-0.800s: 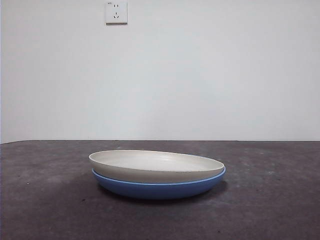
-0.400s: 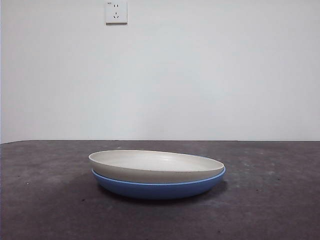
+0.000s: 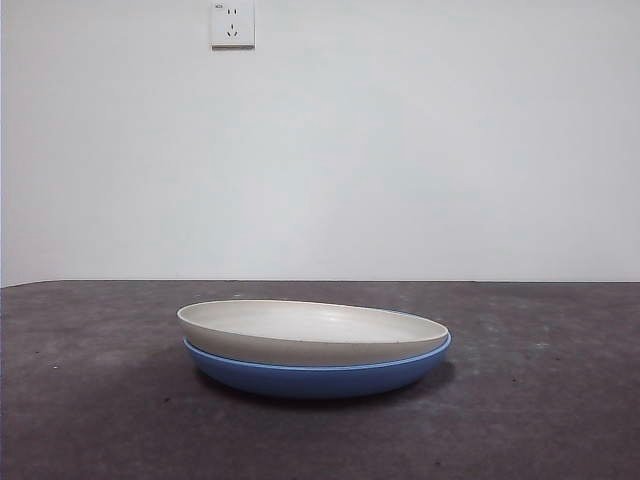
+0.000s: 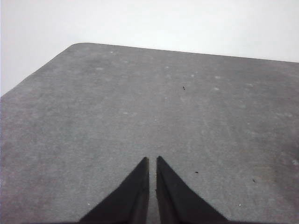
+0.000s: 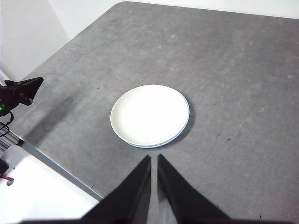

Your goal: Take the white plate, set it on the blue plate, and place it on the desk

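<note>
The white plate rests inside the blue plate in the middle of the desk, a little off-centre so the blue rim shows on one side. From the right wrist view the white plate lies well ahead of my right gripper, with only a thin blue plate edge visible. The right jaws are shut and empty, high above the desk. My left gripper is shut too, over bare desk, with neither plate in its view. No arm shows in the front view.
A wall socket sits high on the white wall behind. In the right wrist view, the desk's near edge runs past a black camera mount and a white surface below it.
</note>
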